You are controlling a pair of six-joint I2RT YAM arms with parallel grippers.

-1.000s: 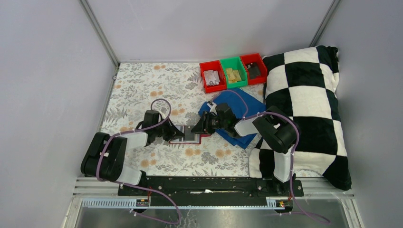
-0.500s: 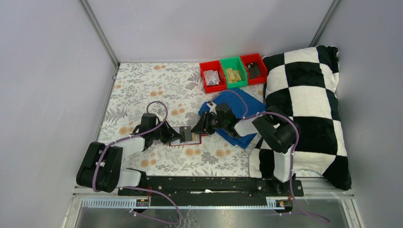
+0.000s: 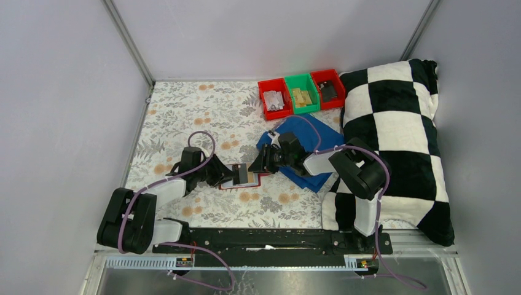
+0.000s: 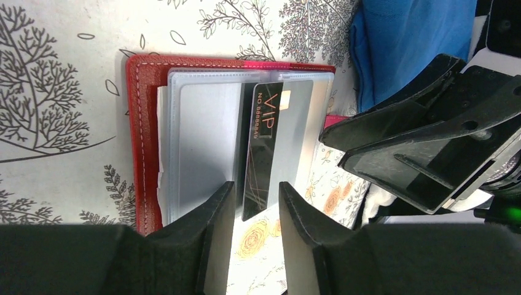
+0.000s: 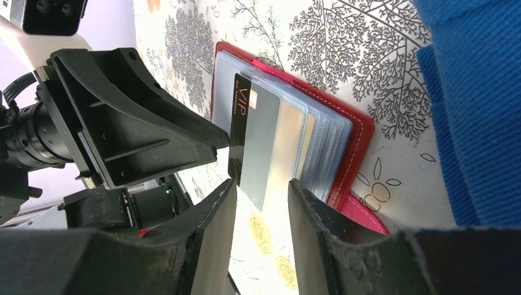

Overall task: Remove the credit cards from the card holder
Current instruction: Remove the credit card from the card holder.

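The red card holder point(image 3: 263, 178) point(image 4: 144, 123) point(image 5: 360, 138) lies open on the floral table between both grippers, its clear sleeves fanned out. A dark grey credit card point(image 4: 263, 153) point(image 5: 237, 132) marked VIP sticks partway out of a sleeve toward the left arm. My left gripper point(image 3: 226, 174) point(image 4: 256, 200) is open, and the card's free end lies just in the gap at its fingertips, touching neither. My right gripper point(image 3: 259, 166) point(image 5: 261, 189) stands open over the holder's other side, with one fingertip point(image 5: 301, 193) at the edge of the sleeve stack. Other credit cards can be made out beside the VIP one.
A blue cloth point(image 3: 307, 138) lies to the right of the holder, under the right arm. Three small bins, red point(image 3: 274, 99), green point(image 3: 302, 92) and red point(image 3: 327, 86), stand at the back. A black-and-white chequered pillow point(image 3: 399, 141) fills the right side.
The left gripper's jaws have opened from shut, letting go of the dark card. The left arm drew back slightly to the left. The right arm kept still.
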